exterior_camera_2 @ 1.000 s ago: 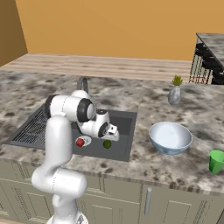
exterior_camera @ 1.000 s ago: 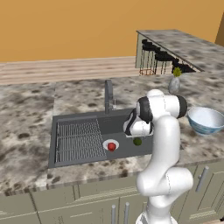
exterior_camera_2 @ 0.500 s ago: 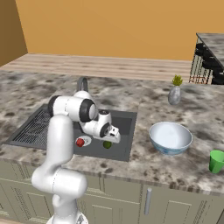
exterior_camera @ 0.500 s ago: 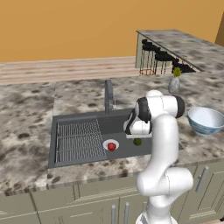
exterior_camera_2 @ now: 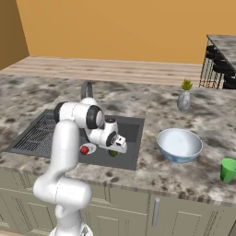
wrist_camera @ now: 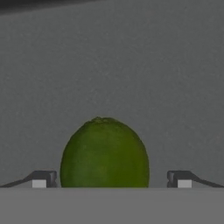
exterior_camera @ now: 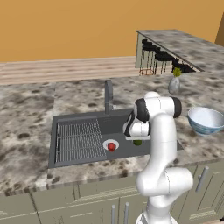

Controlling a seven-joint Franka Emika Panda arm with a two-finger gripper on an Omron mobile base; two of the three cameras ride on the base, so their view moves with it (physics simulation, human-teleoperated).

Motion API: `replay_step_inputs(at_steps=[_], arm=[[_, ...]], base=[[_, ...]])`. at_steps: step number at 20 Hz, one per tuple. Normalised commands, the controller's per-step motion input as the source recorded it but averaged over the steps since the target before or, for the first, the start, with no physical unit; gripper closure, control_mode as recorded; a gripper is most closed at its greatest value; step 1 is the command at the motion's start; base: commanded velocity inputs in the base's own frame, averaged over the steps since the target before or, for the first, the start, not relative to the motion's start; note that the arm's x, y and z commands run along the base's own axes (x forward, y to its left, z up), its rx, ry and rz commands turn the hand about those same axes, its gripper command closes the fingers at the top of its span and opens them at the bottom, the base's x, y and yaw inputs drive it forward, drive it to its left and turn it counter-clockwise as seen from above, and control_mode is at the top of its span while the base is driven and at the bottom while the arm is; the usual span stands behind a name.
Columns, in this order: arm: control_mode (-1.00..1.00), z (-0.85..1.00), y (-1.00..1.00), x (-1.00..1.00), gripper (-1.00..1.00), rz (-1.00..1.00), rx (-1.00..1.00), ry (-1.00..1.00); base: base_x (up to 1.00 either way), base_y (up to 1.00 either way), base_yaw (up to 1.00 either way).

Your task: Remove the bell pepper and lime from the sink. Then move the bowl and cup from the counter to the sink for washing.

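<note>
The dark green lime (wrist_camera: 104, 154) lies on the floor of the sink (exterior_camera: 116, 126), and my gripper (wrist_camera: 111, 180) hangs open just over it. One fingertip stands on each side of the fruit without touching it. From the base views the hand (exterior_camera: 134, 130) reaches down into the basin above the lime (exterior_camera: 137, 142) (exterior_camera_2: 112, 153). The red bell pepper (exterior_camera: 111, 147) (exterior_camera_2: 84, 150) rests on the white drain ring to the lime's left. On the counter (exterior_camera_2: 152, 171) right of the sink stand the pale blue bowl (exterior_camera: 205, 120) (exterior_camera_2: 179, 145) and the green cup (exterior_camera_2: 227, 169).
A ribbed wire rack (exterior_camera: 78, 140) fills the sink's left half and a dark faucet (exterior_camera: 108, 94) rises behind the basin. A grey vase with a plant (exterior_camera: 174, 83) stands behind the bowl. The raised stone bar with stools (exterior_camera: 183, 48) lies at the far right.
The hand has sunk a little lower over the lime. Its jaws have stayed open and the fruits have not moved.
</note>
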Motion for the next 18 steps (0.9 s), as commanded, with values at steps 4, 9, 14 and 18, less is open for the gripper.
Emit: replay_step_inputs(at_steps=[4, 9, 14, 18], arm=[[-1.0, -0.18, 0.0, 0.11, -1.0, -0.01, 0.0, 0.0], [-1.0, -0.18, 0.0, 0.04, -1.0, -0.02, 0.0, 0.02], [-1.0, -0.21, 0.0, 0.0, 1.0, -0.02, 0.0, 0.05], [-1.0, -0.07, -0.02, -0.05, 1.0, 0.0, 0.01, 0.01]], base=[[0.0, 0.0, 0.0], [0.0, 0.0, 0.0], [0.0, 0.0, 0.0], [0.0, 0.0, 0.0]])
